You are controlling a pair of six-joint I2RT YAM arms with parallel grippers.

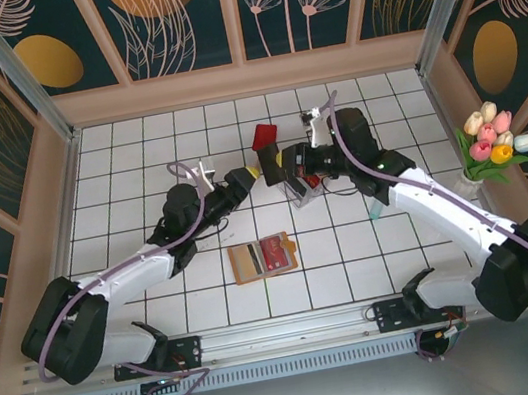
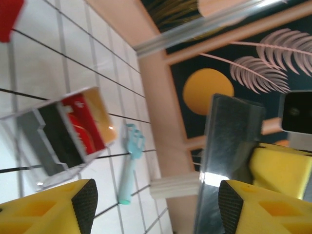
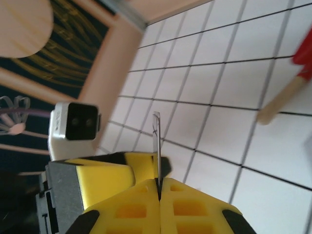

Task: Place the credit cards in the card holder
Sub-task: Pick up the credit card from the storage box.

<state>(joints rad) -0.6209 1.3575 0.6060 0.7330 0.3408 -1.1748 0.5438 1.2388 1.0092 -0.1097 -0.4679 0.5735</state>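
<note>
My right gripper is shut on a thin credit card, seen edge-on and standing up from the jaws. In the left wrist view the same card shows a dark grey glossy face just beyond my left gripper's right fingertip. The left jaws stand open just short of it. Both grippers meet above the table's middle, the left gripper facing the right gripper. The card holder lies open on the tiles nearer the arm bases, with a red card in it.
A clear plastic box holding red, black and tan cards sits under the right arm. A red paddle lies behind the grippers. A teal fork-like tool, a white vase base and tulips stand by the right wall.
</note>
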